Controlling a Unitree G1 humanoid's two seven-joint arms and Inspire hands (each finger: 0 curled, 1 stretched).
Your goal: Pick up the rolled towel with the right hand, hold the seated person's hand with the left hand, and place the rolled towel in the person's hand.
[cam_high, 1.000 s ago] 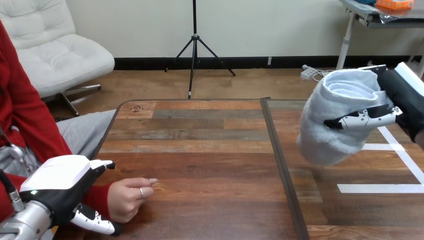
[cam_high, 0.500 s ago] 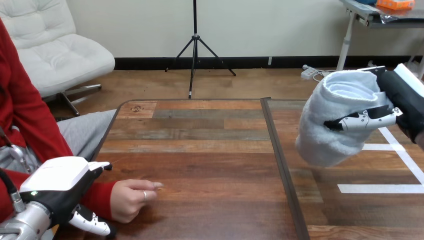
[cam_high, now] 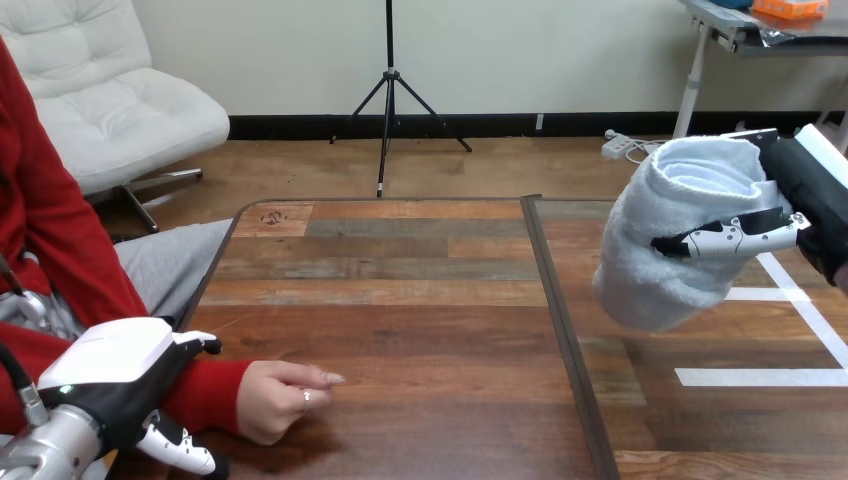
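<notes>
Currently, the right hand [cam_high: 812, 195] sits at the right edge of the head view with the rolled towel [cam_high: 672, 240] in its grasp. One finger is curled across the front of the roll and pinches it against another behind it. The towel is pale and thick. It is tilted, with its open upper end toward the hand and its rounded lower end hanging toward the middle of the view. It is held up off the tabletop [cam_high: 400, 285], above the right-hand section that carries white tape lines [cam_high: 790, 295], and to the right of the dark seam [cam_high: 560, 310] that divides the surface. The left hand [cam_high: 110, 365] is at the lower left corner, white shell uppermost, and lies over the red sleeve [cam_high: 205, 393] at the person's wrist. Whether it closes on that wrist cannot be told from this view. The person's hand [cam_high: 285, 398] rests on the tabletop just beyond the left hand, loosely closed and knuckles up, with one finger pointing right. The towel and the person's hand are well apart, on opposite sides of the seam.
</notes>
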